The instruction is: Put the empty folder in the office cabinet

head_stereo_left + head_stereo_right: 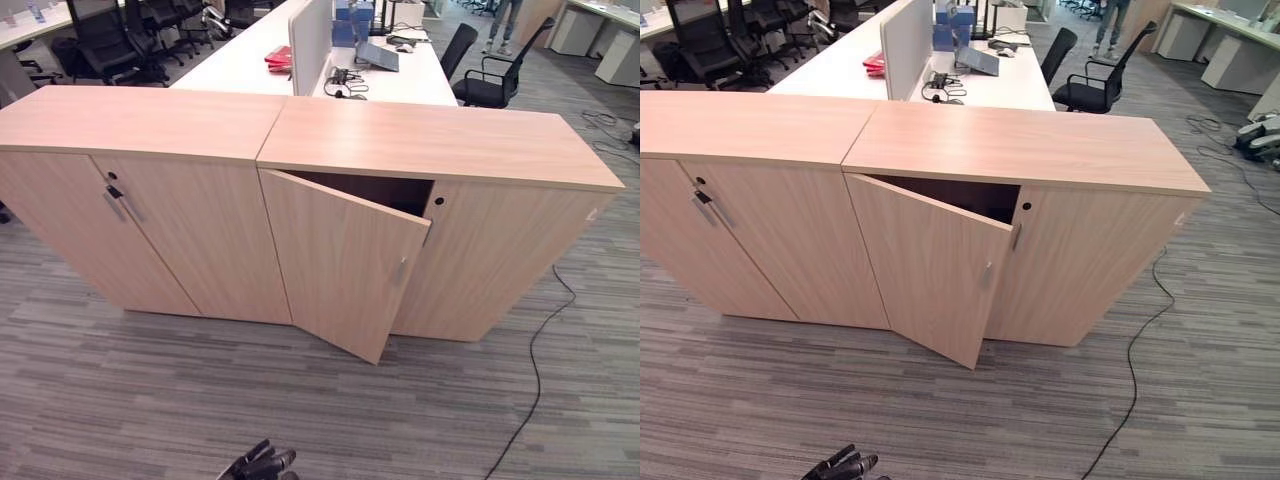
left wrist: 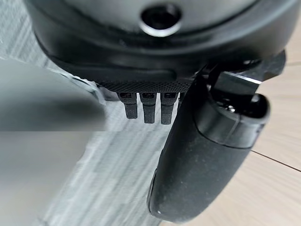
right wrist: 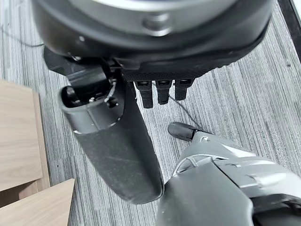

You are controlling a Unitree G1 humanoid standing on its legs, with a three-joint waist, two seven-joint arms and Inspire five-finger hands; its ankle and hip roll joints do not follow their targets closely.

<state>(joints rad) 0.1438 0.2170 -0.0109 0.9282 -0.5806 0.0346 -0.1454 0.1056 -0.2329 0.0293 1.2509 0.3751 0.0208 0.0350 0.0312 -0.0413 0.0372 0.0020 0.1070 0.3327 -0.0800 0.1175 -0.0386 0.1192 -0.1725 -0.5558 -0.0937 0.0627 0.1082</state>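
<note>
Robot standing before the office cabinet [image 1: 440, 200], door [image 1: 345, 260] ajar.
Left hand [image 1: 262, 464] hangs low over the carpet [image 1: 150, 400], fingers open, holding nothing; right hand [image 3: 117, 141] likewise hangs empty. No folder is visible (perhaps already inside the dark compartment; I cannot tell). Judged next: confirm placement, then push the door closed.

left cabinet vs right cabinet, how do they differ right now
The right cabinet has one door swung open, showing a dark inside; the left cabinet has both doors shut. The left cabinet has a key in its lock; the right cabinet shows none. Both share the same light wood finish and height.
</note>
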